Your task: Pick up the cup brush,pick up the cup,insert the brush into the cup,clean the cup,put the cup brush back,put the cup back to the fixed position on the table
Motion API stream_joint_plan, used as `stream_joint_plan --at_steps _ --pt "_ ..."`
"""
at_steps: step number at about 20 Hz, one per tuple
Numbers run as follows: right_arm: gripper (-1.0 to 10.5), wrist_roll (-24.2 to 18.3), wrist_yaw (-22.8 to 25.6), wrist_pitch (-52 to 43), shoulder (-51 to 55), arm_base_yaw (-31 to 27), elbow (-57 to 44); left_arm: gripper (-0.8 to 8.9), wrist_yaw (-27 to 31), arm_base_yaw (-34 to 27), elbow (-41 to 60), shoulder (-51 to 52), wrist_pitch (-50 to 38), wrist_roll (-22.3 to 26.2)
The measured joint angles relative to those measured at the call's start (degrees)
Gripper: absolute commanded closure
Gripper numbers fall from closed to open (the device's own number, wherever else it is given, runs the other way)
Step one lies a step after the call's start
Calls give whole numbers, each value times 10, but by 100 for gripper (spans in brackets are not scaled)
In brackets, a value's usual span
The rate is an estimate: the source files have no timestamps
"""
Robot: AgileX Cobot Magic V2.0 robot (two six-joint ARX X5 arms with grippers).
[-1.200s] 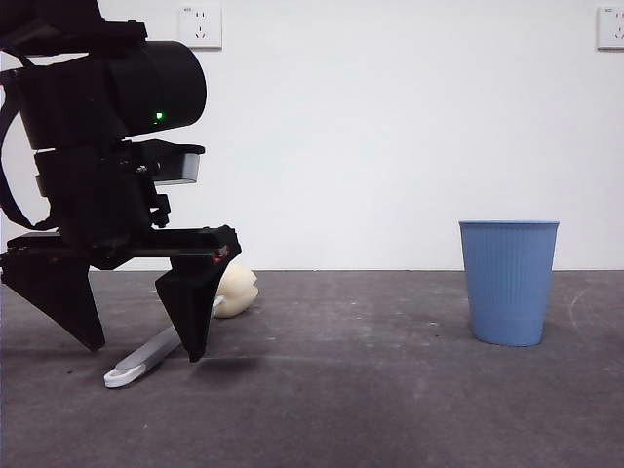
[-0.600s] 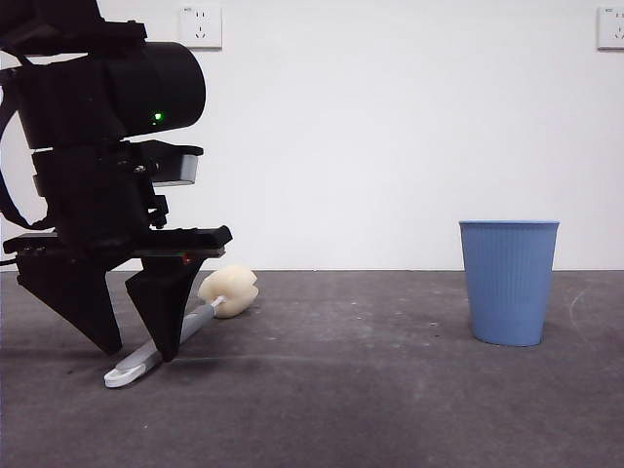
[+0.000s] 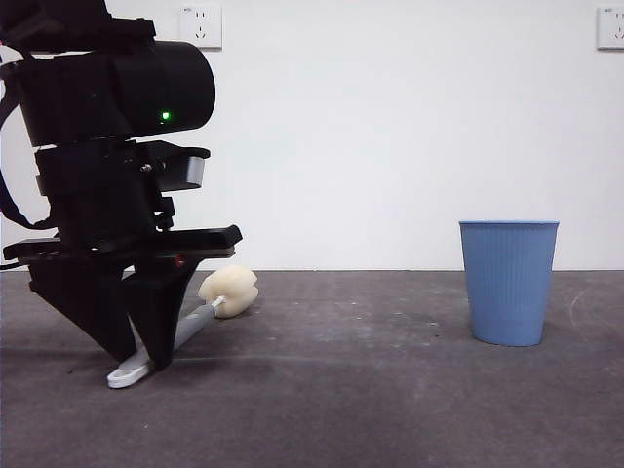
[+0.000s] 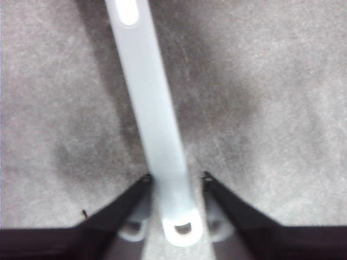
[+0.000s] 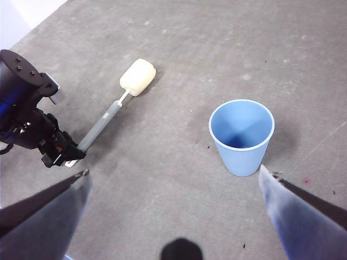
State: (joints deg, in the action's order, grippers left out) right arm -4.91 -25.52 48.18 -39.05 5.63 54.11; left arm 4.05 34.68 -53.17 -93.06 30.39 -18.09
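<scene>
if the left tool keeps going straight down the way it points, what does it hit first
The left tool points down at the table, its jaws closed in on either side of the cup brush handle near the looped end. Straight on, the tips would most likely meet the table right beside the handle, though the remaining gap is unclear.

front view: I look low, level across the tabletop [image 3: 390, 390].
left wrist: close, straight down.
right wrist: high, sharing the tabletop.

my cup brush [image 4: 157, 141] handle looks smooth pale plastic, its head [image 3: 229, 291] soft cream sponge; the cup [image 3: 508, 283] ribbed blue plastic; the table [image 3: 370, 390] matt, scuffed grey.
</scene>
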Motion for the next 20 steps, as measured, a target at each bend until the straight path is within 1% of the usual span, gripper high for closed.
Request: stream_joint_plan --at_steps 2,5,9,12,16,20 --pt "380 0 0 0 0 0 0 744 0 0 0 0 2 -4" --pt "380 2 0 0 0 0 0 824 0 0 0 0 2 -7" --pt "380 2 0 0 0 0 0 822 3 0 0 0 -2 -10" --pt "380 2 0 0 0 0 0 822 3 -4 0 4 -3 0" --pt "380 2 -24 1 -4 0 0 822 1 -9 0 49 -5 10" --pt "381 2 -25 4 -19 0 0 822 -2 -9 0 66 -2 13"
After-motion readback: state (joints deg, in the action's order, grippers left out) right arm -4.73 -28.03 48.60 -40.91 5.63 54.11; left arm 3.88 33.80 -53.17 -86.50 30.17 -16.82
